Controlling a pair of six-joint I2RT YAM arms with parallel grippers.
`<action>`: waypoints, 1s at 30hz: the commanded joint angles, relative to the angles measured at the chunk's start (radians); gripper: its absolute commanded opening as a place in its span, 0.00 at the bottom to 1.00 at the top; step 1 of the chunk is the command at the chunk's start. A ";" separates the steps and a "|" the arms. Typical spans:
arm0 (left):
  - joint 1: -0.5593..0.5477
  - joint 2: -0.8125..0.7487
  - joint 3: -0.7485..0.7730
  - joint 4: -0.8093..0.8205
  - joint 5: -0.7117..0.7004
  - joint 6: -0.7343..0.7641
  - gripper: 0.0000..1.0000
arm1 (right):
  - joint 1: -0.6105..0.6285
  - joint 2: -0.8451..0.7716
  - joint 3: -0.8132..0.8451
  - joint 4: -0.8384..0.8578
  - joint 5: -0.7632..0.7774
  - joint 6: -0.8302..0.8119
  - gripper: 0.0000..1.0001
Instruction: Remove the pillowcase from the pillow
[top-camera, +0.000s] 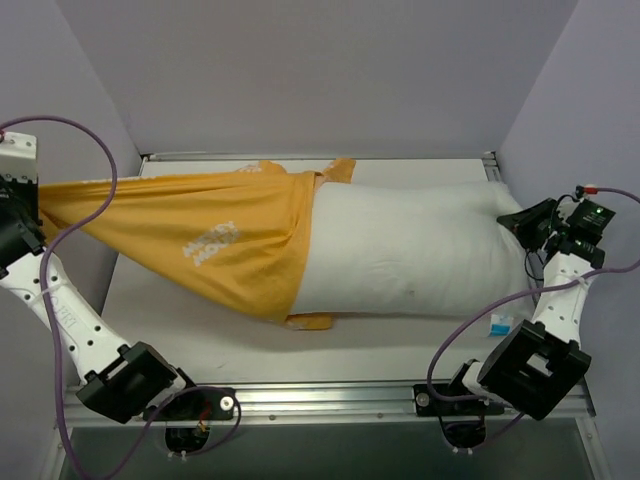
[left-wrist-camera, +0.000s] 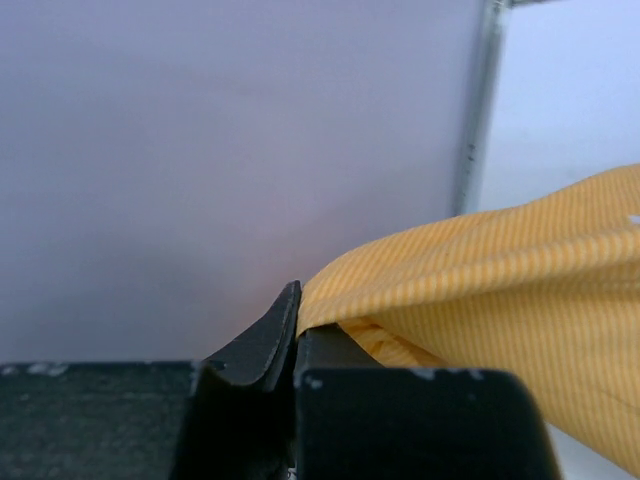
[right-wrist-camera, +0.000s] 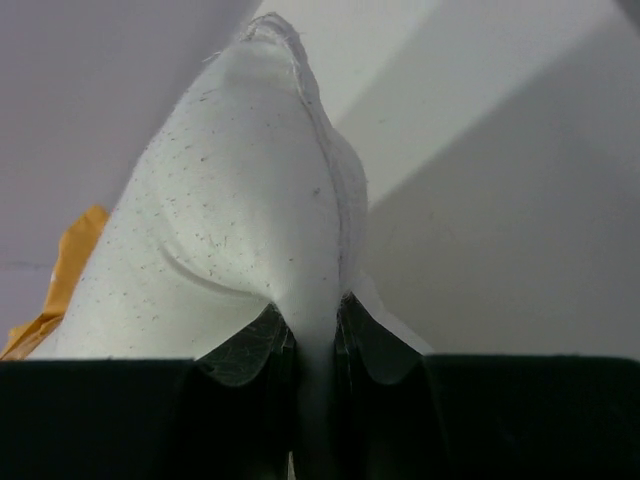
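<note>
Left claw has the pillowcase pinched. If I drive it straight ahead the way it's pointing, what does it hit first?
Past the pillowcase pinched in the left claw, only the plain purple wall lies ahead. The wrist view doesn't show how far off it is, so treat the gap as unknown.

Pairs white links with boxy black joint housings on left arm (top-camera: 65, 310) and right arm (top-camera: 560, 300). Trails looping purple cable (top-camera: 95, 165) along left. Carries small green light (top-camera: 598, 212) at right wrist. Ends in tapered black fingers (right-wrist-camera: 240, 352), dusty, scuffed.
</note>
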 joint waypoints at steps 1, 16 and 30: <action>0.062 0.040 0.084 0.317 -0.230 0.039 0.02 | -0.092 0.034 0.098 0.145 0.179 -0.011 0.00; -0.168 -0.136 -0.008 0.190 0.130 -0.076 0.02 | -0.034 0.010 0.017 0.190 0.225 0.013 0.00; -0.466 -0.085 -0.150 0.092 -0.023 -0.124 0.02 | -0.003 -0.095 -0.146 0.202 0.282 0.056 0.00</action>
